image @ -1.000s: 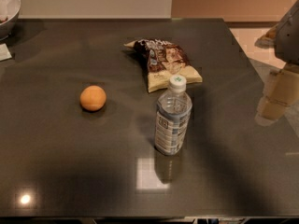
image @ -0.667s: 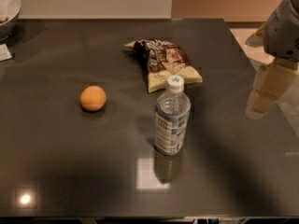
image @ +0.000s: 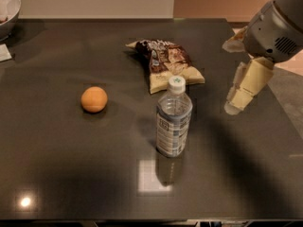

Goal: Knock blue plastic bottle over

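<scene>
The blue plastic bottle (image: 173, 118) stands upright near the middle of the dark table (image: 71, 164). It is clear, with a white cap and a blue-and-white label. My gripper (image: 235, 104) hangs over the right part of the table, to the right of the bottle and apart from it, at about the height of the bottle's upper half. Its cream fingers point down and to the left.
An orange ball (image: 94, 99) lies left of the bottle. A brown and yellow chip bag (image: 166, 64) lies just behind the bottle. A bowl (image: 8, 9) sits at the far left corner. The table's right edge runs below my arm.
My gripper has moved left and inward over the table, closer to the bottle. The bottle, ball and bag have not moved.
</scene>
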